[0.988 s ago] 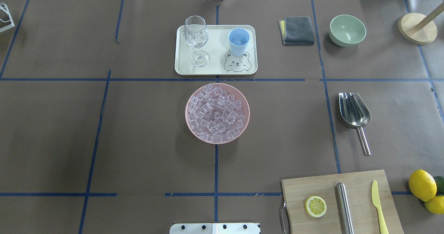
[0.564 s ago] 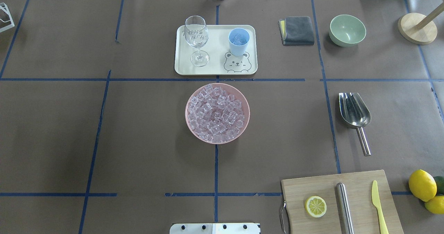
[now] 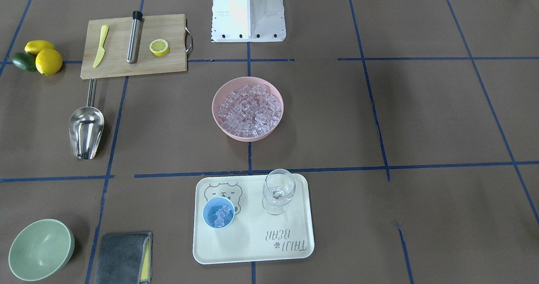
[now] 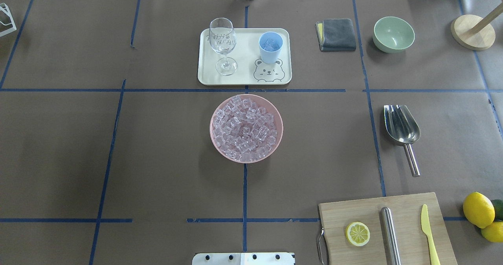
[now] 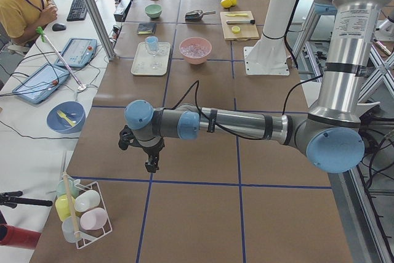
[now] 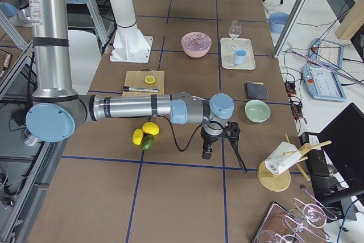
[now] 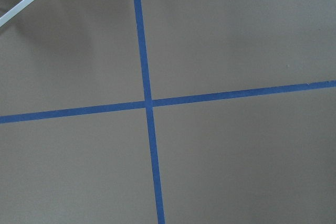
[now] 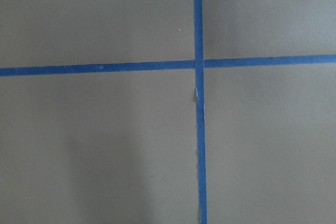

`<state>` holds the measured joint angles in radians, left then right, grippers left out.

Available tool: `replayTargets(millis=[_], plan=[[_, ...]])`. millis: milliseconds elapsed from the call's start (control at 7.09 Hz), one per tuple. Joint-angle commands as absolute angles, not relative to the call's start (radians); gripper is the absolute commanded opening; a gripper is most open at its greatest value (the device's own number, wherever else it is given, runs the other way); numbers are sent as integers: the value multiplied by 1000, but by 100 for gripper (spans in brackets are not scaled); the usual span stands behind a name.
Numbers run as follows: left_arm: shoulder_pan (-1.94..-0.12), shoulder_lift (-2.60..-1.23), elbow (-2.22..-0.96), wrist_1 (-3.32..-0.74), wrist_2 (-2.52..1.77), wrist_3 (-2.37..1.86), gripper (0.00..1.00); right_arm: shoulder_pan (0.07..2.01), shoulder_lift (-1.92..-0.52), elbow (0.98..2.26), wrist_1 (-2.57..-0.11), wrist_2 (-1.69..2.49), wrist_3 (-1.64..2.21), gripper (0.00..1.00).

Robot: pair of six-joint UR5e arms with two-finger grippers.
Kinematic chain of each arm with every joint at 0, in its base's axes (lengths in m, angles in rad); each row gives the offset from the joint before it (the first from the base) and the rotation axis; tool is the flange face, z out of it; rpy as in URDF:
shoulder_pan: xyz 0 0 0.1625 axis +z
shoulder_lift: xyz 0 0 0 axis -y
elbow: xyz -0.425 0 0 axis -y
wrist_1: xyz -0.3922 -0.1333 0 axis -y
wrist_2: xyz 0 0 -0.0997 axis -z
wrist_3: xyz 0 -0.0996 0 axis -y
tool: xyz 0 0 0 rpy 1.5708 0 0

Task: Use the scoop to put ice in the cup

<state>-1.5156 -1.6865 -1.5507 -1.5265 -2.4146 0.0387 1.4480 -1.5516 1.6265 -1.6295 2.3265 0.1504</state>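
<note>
Overhead exterior: wine glass (image 4: 223, 41) near cup (image 4: 270, 48)

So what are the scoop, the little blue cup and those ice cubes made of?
The scoop looks like polished steel: mirror-bright reflections. The cup seems matte plastic, opaque and evenly light blue. The ice is clear and glassy; real or acrylic, I cannot tell.

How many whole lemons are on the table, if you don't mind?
2. Both lie beside the cutting board: one lemon nearer the robot, the other lemon right beside it. None looks hidden.
</note>
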Motion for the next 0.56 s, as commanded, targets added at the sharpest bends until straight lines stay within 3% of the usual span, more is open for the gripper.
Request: replayTargets(millis=[0,423], plan=[[-1516,-1689,-1546,-1526,-2414,38,100,1448,-1543,1632,-1628,2326,150,100],[-1516,-1693,-1551,-1526,-2418,37,100,1448,-1529,1632,-1629,2329,150,100]])
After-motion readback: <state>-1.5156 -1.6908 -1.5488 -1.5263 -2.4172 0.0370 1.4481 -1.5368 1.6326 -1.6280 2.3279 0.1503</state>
